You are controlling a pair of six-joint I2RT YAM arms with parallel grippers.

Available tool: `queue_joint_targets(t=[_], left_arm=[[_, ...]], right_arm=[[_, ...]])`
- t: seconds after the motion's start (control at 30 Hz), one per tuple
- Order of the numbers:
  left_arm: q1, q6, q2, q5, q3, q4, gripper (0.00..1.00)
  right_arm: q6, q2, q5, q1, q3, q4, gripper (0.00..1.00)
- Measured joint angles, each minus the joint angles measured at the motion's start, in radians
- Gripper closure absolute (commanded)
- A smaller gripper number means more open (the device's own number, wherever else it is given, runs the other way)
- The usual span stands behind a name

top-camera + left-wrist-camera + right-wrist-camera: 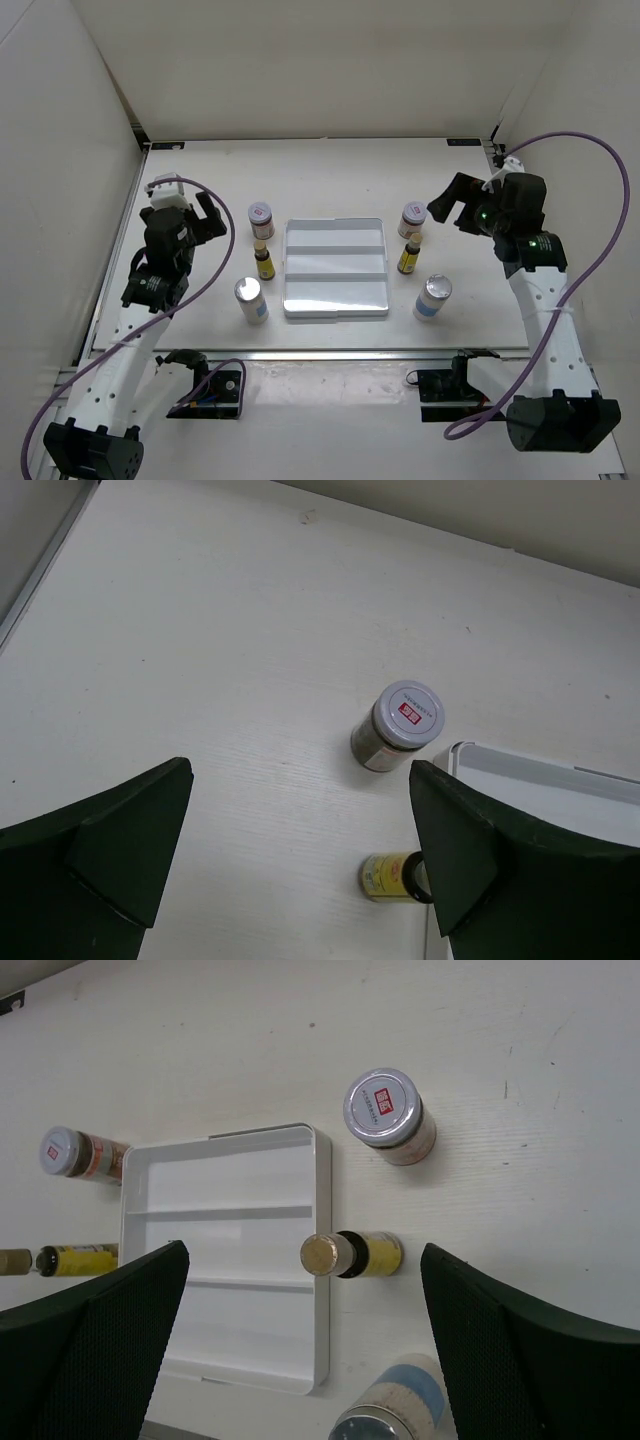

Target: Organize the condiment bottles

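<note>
Six bottles stand on the table around a white divided tray (335,297). Left of it: a squat jar (261,218), a slim yellow-labelled bottle (264,262) and a silver-capped bottle (250,299). Right of it: a squat jar (413,218), a slim bottle (409,254) and a silver-capped bottle (432,296). My left gripper (205,222) is open and empty, above the table left of the left jar (398,724) and left slim bottle (392,877). My right gripper (452,205) is open and empty, above the table just right of the right jar (388,1115).
The tray (228,1250) has three empty compartments. White walls enclose the table on the left, back and right. A metal rail runs along the near edge (330,352), with the arm bases and cables below it.
</note>
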Motion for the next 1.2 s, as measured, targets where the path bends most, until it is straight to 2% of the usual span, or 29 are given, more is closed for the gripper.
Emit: queue_joint_targets(t=[0.2,0.4,0.6,0.77,1.2], left_arm=[[0.000,-0.040,-0.002,-0.050,-0.001,0.003,0.00],[-0.001,-0.089,-0.070,-0.128,-0.044,0.008,0.00],[-0.001,-0.100,-0.103,-0.081,-0.052,0.015,0.00],[-0.007,-0.100,-0.089,-0.011,-0.052,0.002,0.00],[-0.027,-0.099,-0.101,-0.004,-0.052,-0.009,0.00]], right_arm=[[-0.007,-0.003,-0.006,0.008,0.024,-0.072,0.00],[-0.048,0.029,-0.155,0.010,0.053,-0.134,0.00],[-0.040,-0.002,-0.248,0.011,0.028,-0.175,0.00],[-0.016,0.006,-0.247,0.011,-0.004,-0.286,0.00],[0.100,-0.112,-0.077,0.012,-0.086,-0.431,0.00]])
